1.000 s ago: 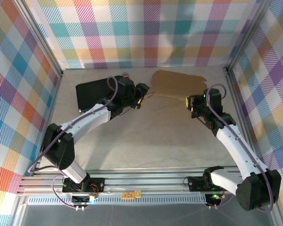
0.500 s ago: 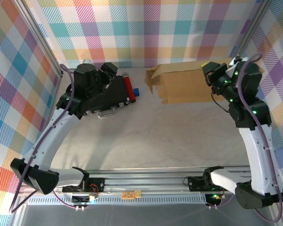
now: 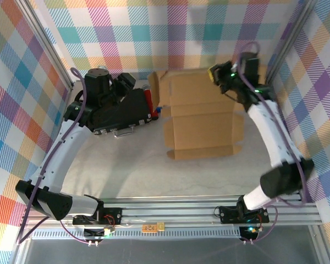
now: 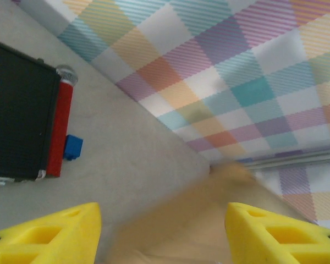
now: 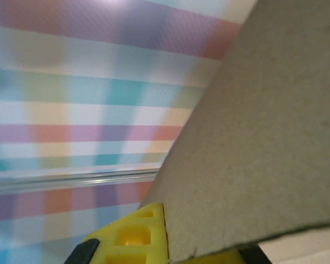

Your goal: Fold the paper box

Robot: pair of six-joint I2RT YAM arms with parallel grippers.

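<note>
Beside paper box [image 3: 201, 118] — black case [image 3: 126, 110].

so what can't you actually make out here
Right wrist: the paper box hides one finger of the right claw.
Left wrist: the paper box is a brown blur, flaps unreadable.
Left wrist: the black case is cut off by the left edge.
Left wrist: the blue thing is too small to name.
</note>
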